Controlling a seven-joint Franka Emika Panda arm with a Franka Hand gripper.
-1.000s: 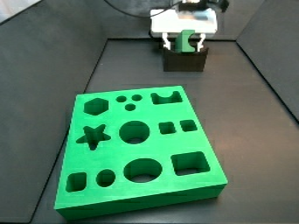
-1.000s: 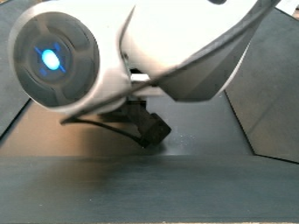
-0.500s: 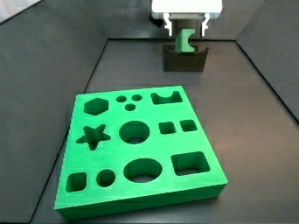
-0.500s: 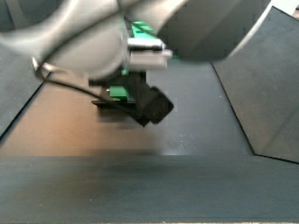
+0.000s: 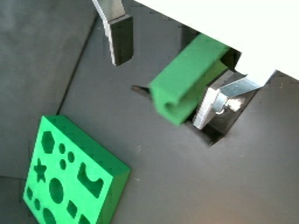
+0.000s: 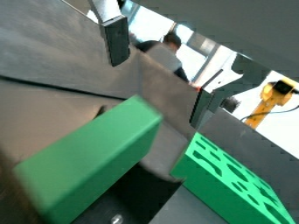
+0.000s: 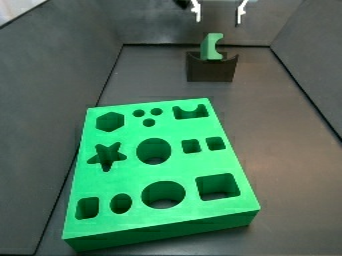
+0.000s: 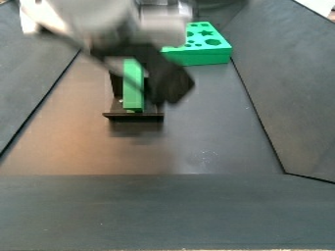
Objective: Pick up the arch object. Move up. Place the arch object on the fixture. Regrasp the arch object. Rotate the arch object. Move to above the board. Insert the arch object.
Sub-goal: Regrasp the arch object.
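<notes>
You have the small green plastic arch object (image 7: 211, 46) standing on end in the dip of the dark grey-brown fixture (image 7: 210, 69) at the far end of the black floor, and nothing is holding it: the gripper (image 7: 218, 10) hangs directly above, its flat silver fingers (image 5: 115, 33) spread apart and clear of the piece on both sides. In both wrist views the block sits below and beyond the tips of the two plates, and neither plate touches it. The large bright green board (image 7: 159, 168) with its shaped cut-outs lies well apart, nearer the front of the floor in a side view. Judging by its look, the arch is a light, rigid moulded block with smooth, fairly slick faces, so it should neither flex nor crush, but it could pivot or slide in the pads if you pinch it near a corner. It also stands tall and narrow in a shallow seat (image 8: 133, 105), so a glancing finger could tip it. For the regrasp, come down centred and close on the two broad flat faces, at mid-height, avoiding the curved notch.
</notes>
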